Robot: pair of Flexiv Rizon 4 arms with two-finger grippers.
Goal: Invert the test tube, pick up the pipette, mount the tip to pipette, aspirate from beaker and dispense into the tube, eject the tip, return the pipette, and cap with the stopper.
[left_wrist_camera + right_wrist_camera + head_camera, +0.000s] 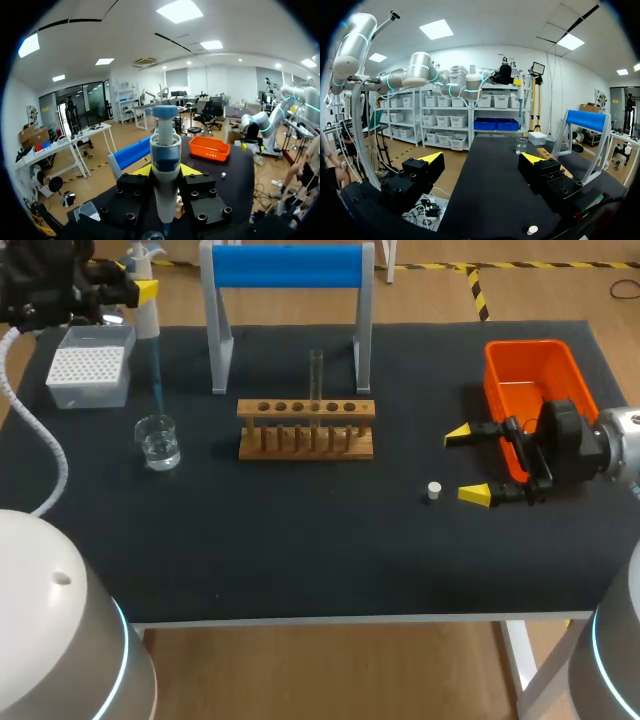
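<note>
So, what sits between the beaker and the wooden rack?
Nothing: in the head view, the black mat between beaker and wooden rack is bare.

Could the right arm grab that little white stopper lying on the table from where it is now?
Probably yes. The right gripper is open and empty, and the stopper lies alone on the black table just ahead of its fingers, with nothing between them.

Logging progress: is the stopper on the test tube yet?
Off: the stopper lies beside the right tool, apart from the test tube.
</note>
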